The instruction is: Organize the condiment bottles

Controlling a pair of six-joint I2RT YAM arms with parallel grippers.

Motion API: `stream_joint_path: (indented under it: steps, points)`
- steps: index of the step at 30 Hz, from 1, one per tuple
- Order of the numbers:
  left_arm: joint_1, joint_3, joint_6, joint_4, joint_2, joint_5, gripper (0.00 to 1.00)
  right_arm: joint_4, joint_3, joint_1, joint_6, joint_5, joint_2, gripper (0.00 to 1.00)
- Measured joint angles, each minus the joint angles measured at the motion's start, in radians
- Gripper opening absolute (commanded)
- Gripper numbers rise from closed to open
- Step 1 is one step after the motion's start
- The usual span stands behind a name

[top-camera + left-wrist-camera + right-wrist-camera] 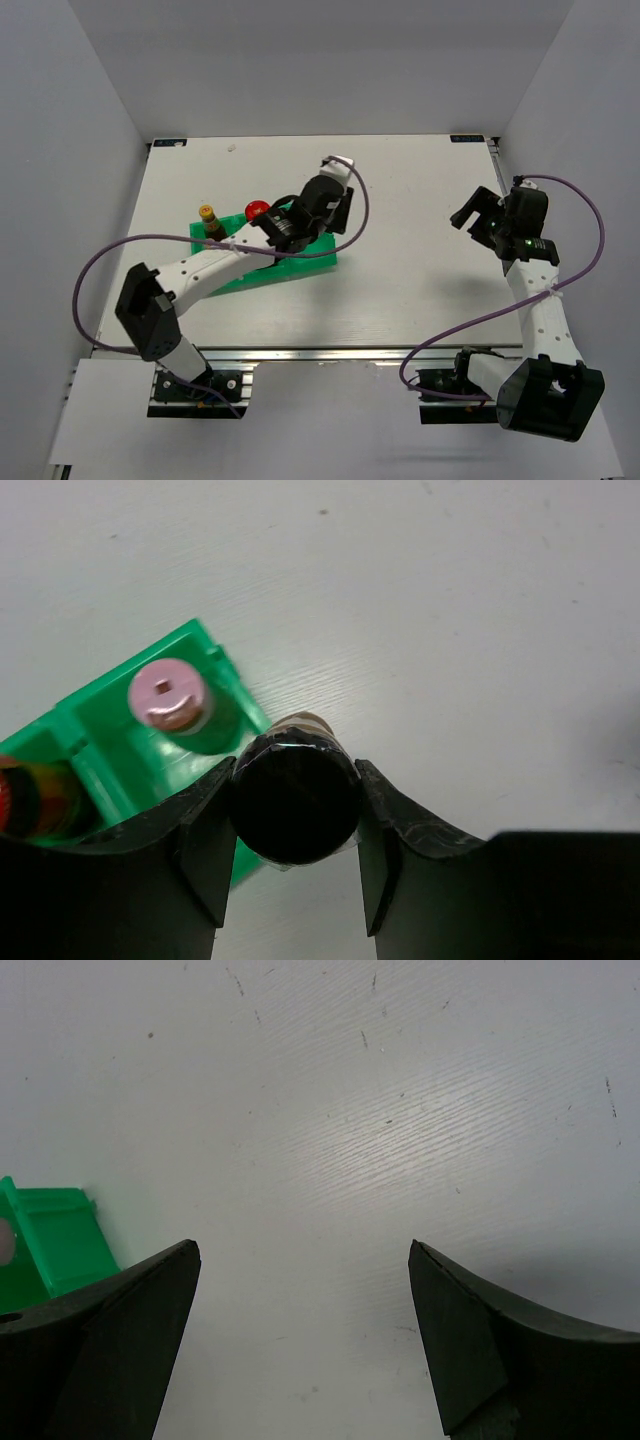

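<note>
We judge the job well along: the left gripper (295,810) pinches a black-capped bottle (296,798) at the corner of the green tray (100,705) toward the table's left edge, which holds 3 bottles, pink-capped (167,694), red-capped (257,210) and yellow-capped (207,214), while the right gripper (305,1260) hangs spread and empty.

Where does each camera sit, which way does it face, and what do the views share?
Top external: above and behind the bases, looking down on the white table; both arms show.
Left wrist: on the left arm, looking down past the left end effector, shut on a small black-capped condiment bottle by the green plastic three-compartment tray.
Right wrist: looking down past the open right end effector at the tabletop.
Shared: all three show the green tray.
</note>
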Motion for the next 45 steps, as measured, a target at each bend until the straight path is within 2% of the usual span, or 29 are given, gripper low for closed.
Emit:
stream_joint_path:
  steps: [5,12,23,40,45]
  points:
    - [0.072,-0.13,-0.043,0.001,-0.111,-0.034,0.2,0.001,0.0,0.0,0.0,-0.005,0.002,0.89]
    - [0.139,-0.18,-0.064,-0.003,-0.127,-0.033,0.2,0.001,0.0,0.0,0.0,-0.014,0.008,0.89]
    - [0.181,-0.18,-0.093,0.002,-0.025,0.019,0.21,0.002,-0.001,0.0,0.0,-0.016,0.026,0.89]
    - [0.183,-0.18,-0.105,0.027,0.114,0.09,0.26,0.006,-0.001,0.0,0.0,-0.027,0.043,0.89]
    - [0.183,-0.18,-0.105,0.027,0.122,0.094,0.37,0.008,-0.001,0.0,-0.001,-0.04,0.056,0.89]
